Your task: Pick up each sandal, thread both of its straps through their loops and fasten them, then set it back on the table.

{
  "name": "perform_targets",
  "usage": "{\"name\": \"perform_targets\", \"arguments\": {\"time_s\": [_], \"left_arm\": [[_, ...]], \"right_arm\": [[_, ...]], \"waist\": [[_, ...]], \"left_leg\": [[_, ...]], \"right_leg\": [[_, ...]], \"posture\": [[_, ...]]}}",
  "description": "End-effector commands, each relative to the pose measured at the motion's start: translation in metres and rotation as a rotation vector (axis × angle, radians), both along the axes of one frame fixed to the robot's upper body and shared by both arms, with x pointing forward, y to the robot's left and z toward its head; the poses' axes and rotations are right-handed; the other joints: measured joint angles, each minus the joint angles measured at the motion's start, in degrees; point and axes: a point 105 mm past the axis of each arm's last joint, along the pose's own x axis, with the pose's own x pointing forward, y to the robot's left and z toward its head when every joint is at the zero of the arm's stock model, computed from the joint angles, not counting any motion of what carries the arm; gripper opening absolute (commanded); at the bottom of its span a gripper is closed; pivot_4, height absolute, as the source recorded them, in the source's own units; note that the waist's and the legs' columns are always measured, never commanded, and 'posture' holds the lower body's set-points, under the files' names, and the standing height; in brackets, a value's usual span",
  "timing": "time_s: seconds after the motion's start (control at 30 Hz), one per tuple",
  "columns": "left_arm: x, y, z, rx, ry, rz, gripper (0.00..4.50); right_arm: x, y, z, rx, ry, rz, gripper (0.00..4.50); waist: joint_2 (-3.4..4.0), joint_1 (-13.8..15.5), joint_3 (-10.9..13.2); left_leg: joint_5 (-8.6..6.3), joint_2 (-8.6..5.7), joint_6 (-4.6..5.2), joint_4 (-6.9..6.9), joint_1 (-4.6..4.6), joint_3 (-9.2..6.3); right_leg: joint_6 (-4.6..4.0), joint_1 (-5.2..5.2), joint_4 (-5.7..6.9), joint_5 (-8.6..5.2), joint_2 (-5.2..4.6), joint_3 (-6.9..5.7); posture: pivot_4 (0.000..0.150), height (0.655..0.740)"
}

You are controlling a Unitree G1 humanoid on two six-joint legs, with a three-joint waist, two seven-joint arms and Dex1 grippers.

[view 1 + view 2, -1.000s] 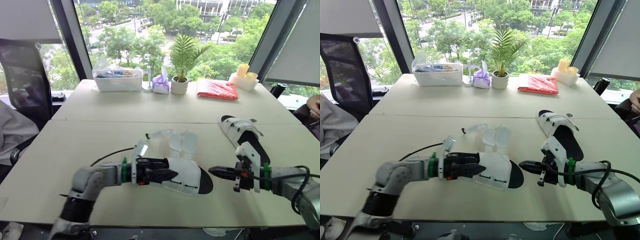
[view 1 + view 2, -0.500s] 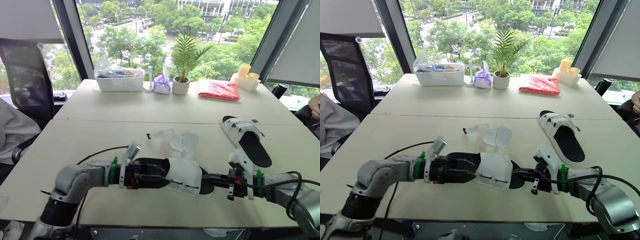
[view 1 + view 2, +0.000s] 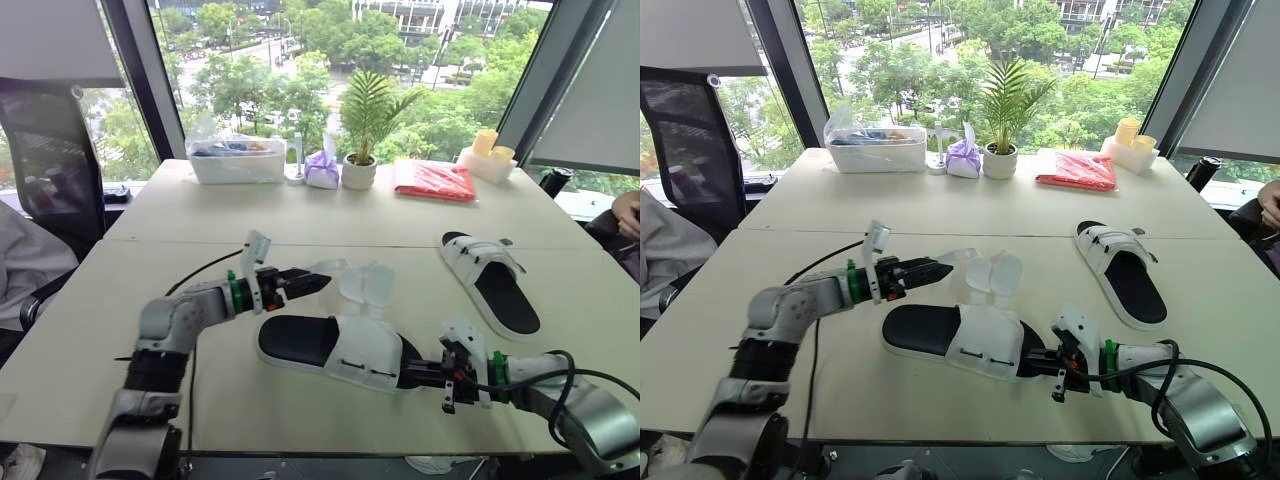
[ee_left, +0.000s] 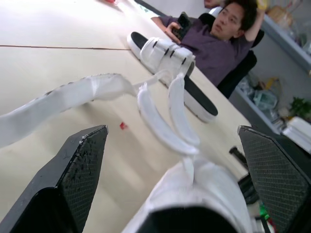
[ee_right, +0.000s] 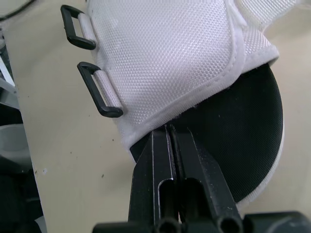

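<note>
A black-soled sandal with a white mesh upper (image 3: 345,350) lies flat on the near table, its two white straps (image 3: 365,285) loose and spread toward the far side. My right gripper (image 3: 407,377) is shut on the sandal's toe edge, the fingers (image 5: 160,160) pressing on top of the sole next to the upper, beside two black loops (image 5: 97,92). My left gripper (image 3: 318,281) hovers open beside the loose strap ends (image 4: 155,111), with nothing between its fingers (image 4: 73,189). A second sandal (image 3: 490,282) lies at the far right.
Along the far table stand a clear plastic box (image 3: 237,158), a purple pouch (image 3: 322,168), a potted plant (image 3: 362,150), a red packet (image 3: 435,180) and yellow cups (image 3: 490,150). A black chair (image 3: 50,150) is at the left. A person (image 4: 214,34) sits past the right edge.
My left gripper let go of the sandal's heel and swung back toward the loose straps. The sandal now lies flat with its heel bare. My right gripper moved in and pressed on the toe.
</note>
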Motion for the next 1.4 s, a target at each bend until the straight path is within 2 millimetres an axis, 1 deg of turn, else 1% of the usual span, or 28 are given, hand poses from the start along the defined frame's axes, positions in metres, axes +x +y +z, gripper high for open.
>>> {"name": "perform_targets", "arguments": {"time_s": [0.03, 0.13, 0.23, 0.33, 0.4, 0.43, 0.5, 0.67, 0.77, 0.97, 1.0, 1.07, 1.13, 1.23, 1.27, 1.33, 1.4], "left_arm": [[0.015, -0.01, 0.004, -0.004, 0.038, 0.031, 4.45], [0.021, -0.023, 0.001, 0.027, 0.079, 0.02, 4.45], [0.029, -0.032, 0.003, 0.003, 0.134, 0.027, 4.45], [0.04, -0.041, 0.007, -0.07, 0.213, 0.058, 4.45], [0.049, -0.047, 0.003, -0.095, 0.294, 0.099, 4.45], [0.053, -0.048, -0.002, -0.091, 0.336, 0.118, 4.45], [0.061, -0.051, -0.004, -0.139, 0.402, 0.175, 4.45], [0.081, -0.047, -0.005, -0.196, 0.447, 0.346, 4.45], [0.085, -0.047, -0.009, -0.196, 0.486, 0.41, 3.62], [0.081, -0.055, -0.009, -0.158, 0.461, 0.36, 0.59], [0.079, -0.056, -0.008, -0.154, 0.459, 0.34, 0.59], [0.079, -0.053, -0.006, -0.14, 0.442, 0.322, 0.59], [0.08, -0.046, -0.003, -0.119, 0.415, 0.325, 0.59], [0.079, -0.032, 0.002, -0.111, 0.401, 0.3, 1.44], [0.076, -0.028, 0.005, -0.104, 0.391, 0.269, 1.91], [0.061, -0.021, 0.01, -0.08, 0.389, 0.153, 2.87], [0.046, -0.017, 0.009, -0.058, 0.41, 0.079, 3.94]], "right_arm": [[0.001, 0.003, -0.008, -0.011, 0.021, 0.005, 0.0], [0.004, 0.004, -0.007, -0.011, 0.01, 0.001, 0.0], [0.006, 0.005, -0.007, -0.008, 0.002, -0.005, 0.0], [0.008, 0.006, -0.007, -0.004, -0.007, -0.014, 0.0], [0.009, 0.007, -0.007, -0.002, -0.013, -0.019, 0.0], [0.01, 0.008, -0.008, -0.001, -0.015, -0.02, 0.0], [0.011, 0.009, -0.008, 0.003, -0.022, -0.026, 0.0], [0.012, 0.011, -0.009, 0.011, -0.031, -0.035, 0.0], [0.013, 0.011, -0.009, 0.013, -0.037, -0.043, 0.0], [0.014, 0.009, -0.009, 0.014, -0.046, -0.064, 0.0], [0.014, 0.009, -0.009, 0.014, -0.047, -0.065, 0.0], [0.014, 0.009, -0.009, 0.015, -0.047, -0.067, 0.0], [0.013, 0.009, -0.009, 0.015, -0.048, -0.068, 0.0], [0.014, 0.009, -0.01, 0.014, -0.052, -0.073, 0.0], [0.014, 0.009, -0.009, 0.014, -0.053, -0.074, 0.0], [0.014, 0.009, -0.01, 0.016, -0.053, -0.075, 0.0], [0.014, 0.009, -0.011, 0.017, -0.051, -0.075, 0.0]], "waist": [[-0.01, 0.0, 0.0], [-0.01, 0.0, 0.0], [-0.03, 0.1, 0.0], [-0.06, 0.1, 0.0], [-0.08, 0.0, 0.0], [-0.08, 0.0, 0.0], [-0.09, -0.1, 0.0], [-0.11, -0.2, 0.1], [-0.12, -0.1, 0.1], [-0.12, -0.1, 0.1], [-0.12, -0.1, 0.1], [-0.12, -0.1, 0.1], [-0.12, -0.1, 0.1], [-0.12, -0.3, 0.1], [-0.12, -0.3, 0.1], [-0.1, -0.4, 0.1], [-0.09, -0.4, 0.1]], "left_leg": [[0.0, 0.0, 0.0, 0.0, 0.01, 0.0], [0.0, 0.01, 0.0, 0.0, 0.0, -0.01], [0.01, 0.01, 0.01, 0.0, 0.0, -0.02], [0.01, 0.01, 0.01, 0.02, 0.0, -0.04], [0.01, 0.01, 0.01, 0.02, 0.0, -0.06], [0.01, 0.01, 0.01, 0.02, -0.01, -0.08], [0.01, 0.01, 0.01, 0.02, 0.0, -0.09], [0.0, 0.02, 0.01, 0.0, -0.01, -0.09], [0.0, 0.02, -0.01, 0.0, -0.01, -0.09], [-0.03, 0.01, -0.06, 0.0, -0.01, -0.09], [-0.03, 0.01, -0.06, 0.0, -0.01, -0.08], [-0.02, 0.01, -0.07, 0.0, -0.01, -0.08], [-0.04, 0.01, -0.1, 0.0, -0.01, -0.08], [-0.07, 0.01, -0.16, -0.01, -0.02, -0.08], [-0.07, 0.02, -0.17, -0.01, -0.03, -0.08], [-0.06, 0.01, -0.2, -0.02, -0.04, -0.08], [0.02, 0.01, -0.34, -0.05, -0.03, -0.08]], "right_leg": [[0.01, 0.0, 0.0, 0.01, 0.0, -0.01], [0.04, -0.01, 0.03, 0.02, 0.01, -0.03], [0.04, 0.0, 0.05, 0.02, 0.01, -0.06], [0.05, 0.0, 0.05, 0.03, 0.0, -0.08], [0.06, 0.0, 0.05, 0.03, 0.0, -0.09], [0.07, 0.0, 0.05, 0.03, 0.0, -0.11], [0.08, 0.01, 0.06, 0.04, 0.0, -0.13], [0.12, -0.02, 0.09, 0.05, -0.01, -0.13], [0.14, -0.03, 0.1, 0.07, -0.02, -0.13], [0.15, -0.03, 0.1, 0.08, -0.02, -0.15], [0.15, -0.03, 0.1, 0.08, -0.02, -0.15], [0.15, -0.04, 0.1, 0.07, -0.01, -0.15], [0.15, -0.04, 0.1, 0.07, -0.01, -0.16], [0.15, -0.07, 0.11, 0.07, 0.0, -0.16], [0.15, -0.09, 0.11, 0.07, 0.0, -0.16], [0.15, -0.09, 0.12, 0.07, -0.01, -0.16], [0.15, -0.09, 0.14, 0.07, 0.0, -0.16]], "posture": [[0.15, 0.74], [0.15, 0.74], [0.15, 0.74], [0.15, 0.74], [0.15, 0.74], [0.15, 0.74], [0.15, 0.74], [0.15, 0.74], [0.15, 0.74], [0.15, 0.74], [0.15, 0.74], [0.15, 0.74], [0.15, 0.74], [0.15, 0.74], [0.15, 0.74], [0.15, 0.74], [0.15, 0.74]]}}
